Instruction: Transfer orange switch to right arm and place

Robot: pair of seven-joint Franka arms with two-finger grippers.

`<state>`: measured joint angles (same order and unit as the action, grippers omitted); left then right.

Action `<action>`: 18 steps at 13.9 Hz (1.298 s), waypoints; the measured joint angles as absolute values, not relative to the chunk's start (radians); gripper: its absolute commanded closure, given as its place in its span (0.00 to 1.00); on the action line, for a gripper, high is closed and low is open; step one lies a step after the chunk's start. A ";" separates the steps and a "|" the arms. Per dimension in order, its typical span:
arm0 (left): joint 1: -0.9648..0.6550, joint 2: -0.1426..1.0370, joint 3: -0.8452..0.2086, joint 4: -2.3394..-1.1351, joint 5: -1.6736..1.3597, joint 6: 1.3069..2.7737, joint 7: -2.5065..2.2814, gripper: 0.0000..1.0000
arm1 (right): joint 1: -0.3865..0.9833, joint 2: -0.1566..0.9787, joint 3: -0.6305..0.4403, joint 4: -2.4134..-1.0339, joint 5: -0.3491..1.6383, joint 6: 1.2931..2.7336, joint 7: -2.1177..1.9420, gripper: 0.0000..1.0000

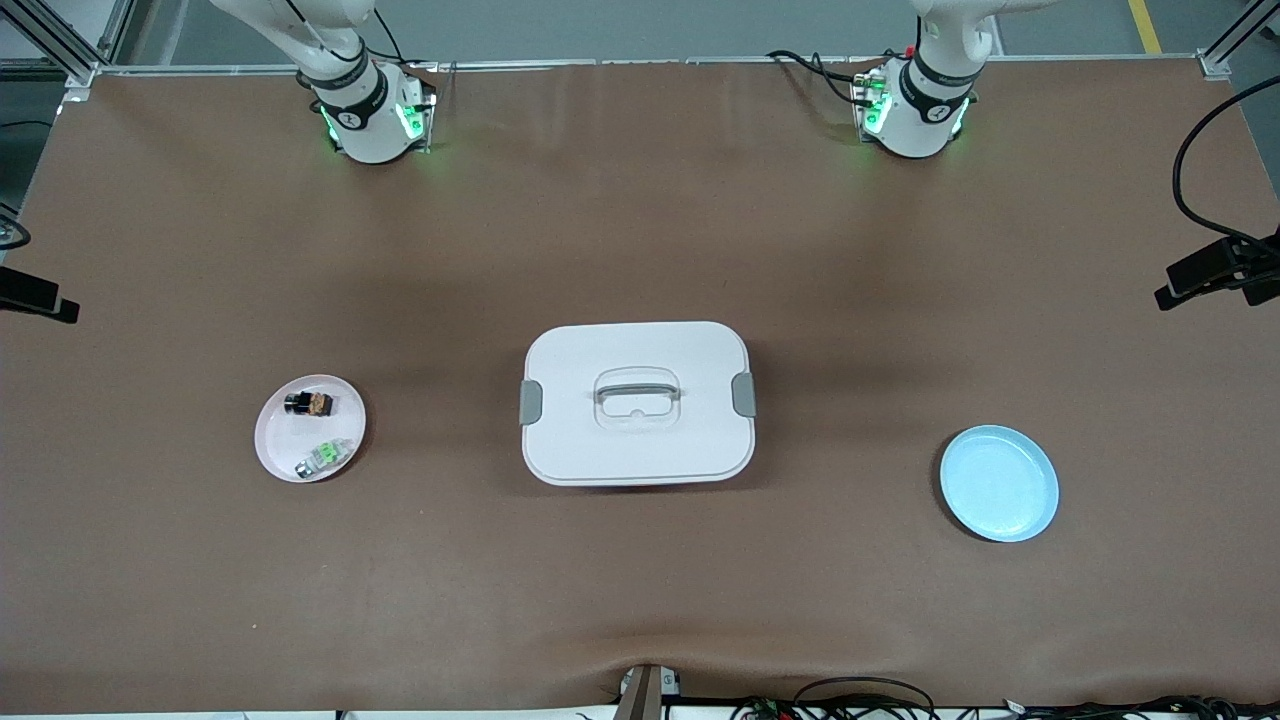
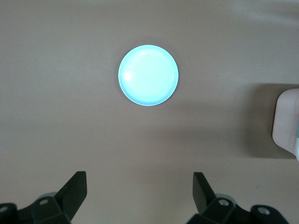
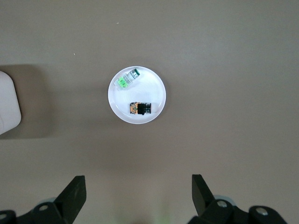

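The orange switch [image 1: 310,403], a tiny black part with an orange-brown middle, lies on a pale pink plate [image 1: 278,440] toward the right arm's end of the table. It also shows in the right wrist view [image 3: 140,108] on that plate [image 3: 152,91]. My right gripper [image 3: 138,182] is open and empty, high over bare table, apart from the plate. My left gripper [image 2: 139,179] is open and empty, high over bare table near a light blue plate [image 2: 148,74]. Both grippers show in the front view.
A clear part with a green middle [image 1: 325,455] lies on the pink plate, nearer the front camera than the switch. A white lidded box [image 1: 637,402] with a handle stands mid-table. The empty blue plate [image 1: 998,483] sits toward the left arm's end.
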<state>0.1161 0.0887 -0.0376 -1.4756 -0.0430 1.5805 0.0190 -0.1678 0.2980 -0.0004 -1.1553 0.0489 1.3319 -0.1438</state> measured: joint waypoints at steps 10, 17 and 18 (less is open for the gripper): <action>0.118 0.089 -0.036 -1.476 -0.043 1.581 0.019 0.00 | -0.073 0.210 0.030 -1.238 0.013 1.415 -0.143 0.00; 0.119 0.090 -0.036 -1.476 -0.043 1.581 0.019 0.00 | -0.044 0.098 0.029 -1.409 -0.003 1.494 -0.143 0.00; 0.119 0.090 -0.036 -1.476 -0.043 1.581 0.019 0.00 | -0.044 0.094 0.028 -1.417 -0.003 1.498 -0.143 0.00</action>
<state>0.1190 0.0903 -0.0359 -1.4756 -0.0430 1.5805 0.0190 -0.0445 0.0943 0.0283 -1.4173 -0.0030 1.4984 -0.1430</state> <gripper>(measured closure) 0.000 0.000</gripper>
